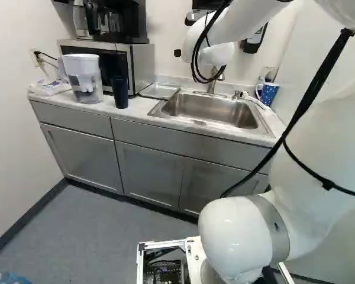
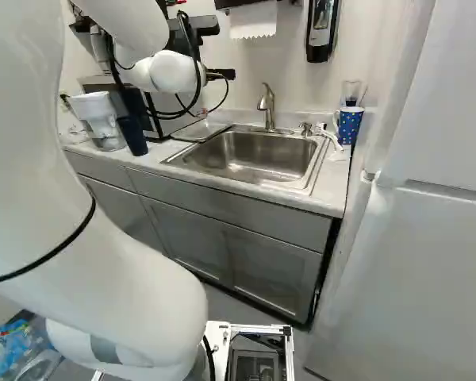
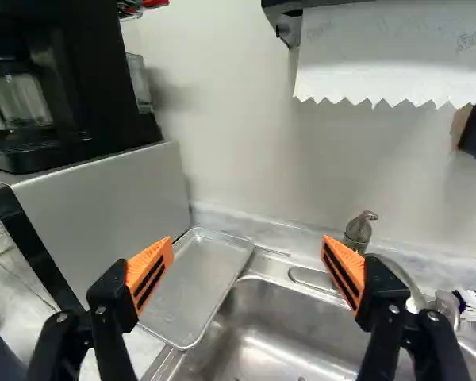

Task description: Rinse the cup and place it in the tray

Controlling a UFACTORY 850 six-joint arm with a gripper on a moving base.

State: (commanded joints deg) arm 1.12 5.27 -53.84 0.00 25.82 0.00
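- I've got the end effector (image 2: 221, 75) spread wide open
- tray (image 3: 198, 286)'s ahead and below it, right beside the sink (image 3: 285, 337)
- dark cup (image 1: 119, 92) off to its left, dotted cup (image 2: 350, 125) right

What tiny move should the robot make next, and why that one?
Probably ease the open, black, orange-padded gripper towards the tall dark-blue cup beside the white-topped clear pitcher: nothing is between its fingers, and that cup stands on the pale counter, outside the steel sink. The spotted blue mug might be meant instead.
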